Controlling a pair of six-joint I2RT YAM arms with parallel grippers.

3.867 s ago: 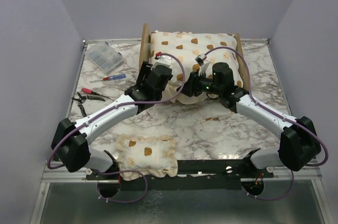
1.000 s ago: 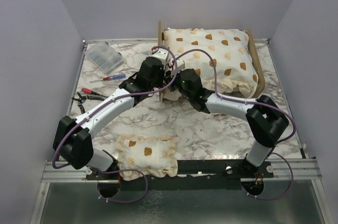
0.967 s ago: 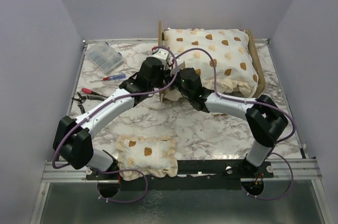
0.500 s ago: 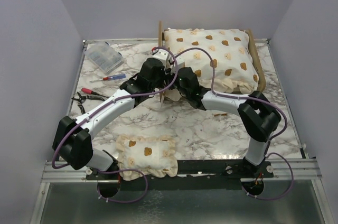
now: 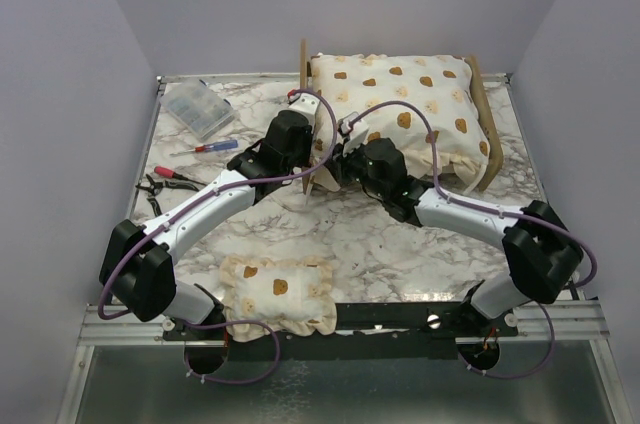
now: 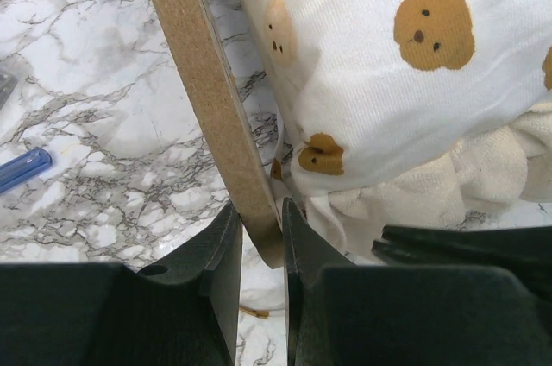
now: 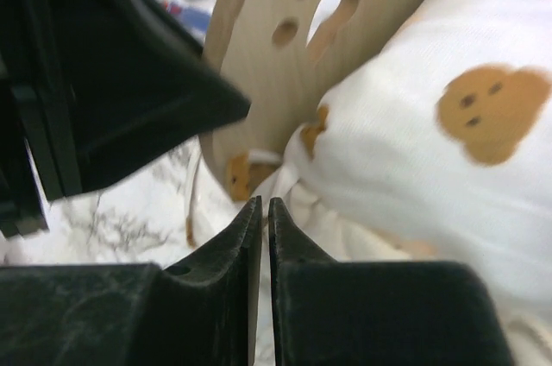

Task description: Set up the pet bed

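Observation:
The pet bed stands at the back of the table, its plywood headboard (image 5: 302, 69) on the left and its low footboard (image 5: 484, 124) on the right. A cream bear-print cushion (image 5: 400, 94) lies on it and hides the base. My left gripper (image 5: 306, 172) is shut on the headboard's near end, and in the left wrist view the board (image 6: 198, 81) runs between its jaws (image 6: 260, 221). My right gripper (image 5: 336, 166) hovers just right of it, by the cushion's ruffle. Its jaws (image 7: 263, 204) are shut with nothing between them, in front of the paw-print cutout (image 7: 319, 3) and the cushion (image 7: 431, 141).
A small matching bear-print pillow (image 5: 278, 291) lies at the near edge between the arm bases. At the left are a clear plastic box (image 5: 198, 109), a screwdriver (image 5: 215, 146) and red-handled pliers (image 5: 165, 179). Grey walls close in the table's sides and back.
Since the oldest frame the bed has shifted right. In the last second the right arm's elbow swung out to the right and its gripper drew slightly right; the left gripper kept its hold.

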